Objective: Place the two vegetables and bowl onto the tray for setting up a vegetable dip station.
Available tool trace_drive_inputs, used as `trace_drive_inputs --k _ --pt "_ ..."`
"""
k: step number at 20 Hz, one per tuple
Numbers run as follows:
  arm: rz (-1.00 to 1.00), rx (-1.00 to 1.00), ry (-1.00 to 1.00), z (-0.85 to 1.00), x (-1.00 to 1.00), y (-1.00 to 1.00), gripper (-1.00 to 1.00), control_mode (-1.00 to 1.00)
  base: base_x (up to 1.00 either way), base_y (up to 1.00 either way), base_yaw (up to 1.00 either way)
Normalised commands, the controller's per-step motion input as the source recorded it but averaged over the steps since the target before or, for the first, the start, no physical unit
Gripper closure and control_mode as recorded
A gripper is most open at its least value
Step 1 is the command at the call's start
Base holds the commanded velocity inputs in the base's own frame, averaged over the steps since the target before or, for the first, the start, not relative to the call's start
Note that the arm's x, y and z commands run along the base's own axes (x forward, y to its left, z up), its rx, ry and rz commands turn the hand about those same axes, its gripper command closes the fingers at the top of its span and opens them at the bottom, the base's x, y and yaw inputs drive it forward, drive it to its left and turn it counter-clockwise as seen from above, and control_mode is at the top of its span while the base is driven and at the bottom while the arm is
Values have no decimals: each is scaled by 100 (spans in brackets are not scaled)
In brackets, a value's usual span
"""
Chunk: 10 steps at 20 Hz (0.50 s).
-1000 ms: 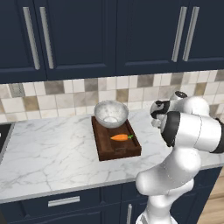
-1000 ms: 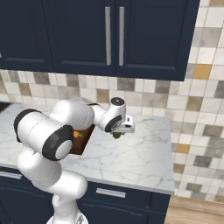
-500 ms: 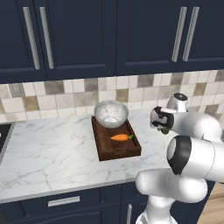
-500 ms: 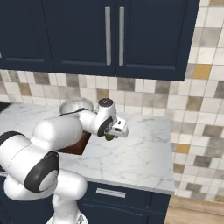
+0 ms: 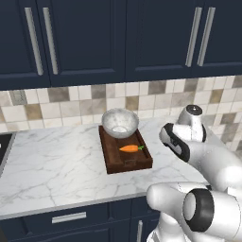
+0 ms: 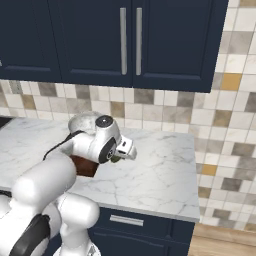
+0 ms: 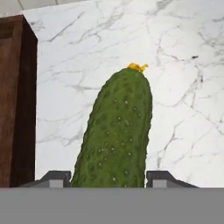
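My gripper [image 7: 108,177] is shut on the dark green cucumber [image 7: 116,131], which sticks out between the two fingertips above the marble counter. The dark brown tray [image 7: 17,100] lies just to the left of it in the hand view. In the left base view the tray [image 5: 113,158] holds the orange carrot [image 5: 131,148] near its middle and the pale marbled bowl [image 5: 120,123] at its far end. The hand hangs to the right of the tray. In the right base view the gripper [image 6: 121,152] hovers by the tray's [image 6: 85,167] near corner.
The white marble counter [image 5: 52,165] runs left to a dark cooktop edge [image 5: 4,146]. A tiled backsplash and navy upper cabinets stand behind. My own white arm bulks large at the lower right of the left base view.
The arm has swung round and its elbow has dropped low. The hand with the cucumber has drifted slightly down and towards the tray. Tray, carrot and bowl have not moved.
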Motion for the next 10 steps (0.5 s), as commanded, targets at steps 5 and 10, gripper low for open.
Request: trace_drive_inputs --k 5,10 --pt "25 0 -5 30 -32 20 100 -100 0 0 0" --pt "40 -1 -3 27 -30 16 100 -100 0 0 0"
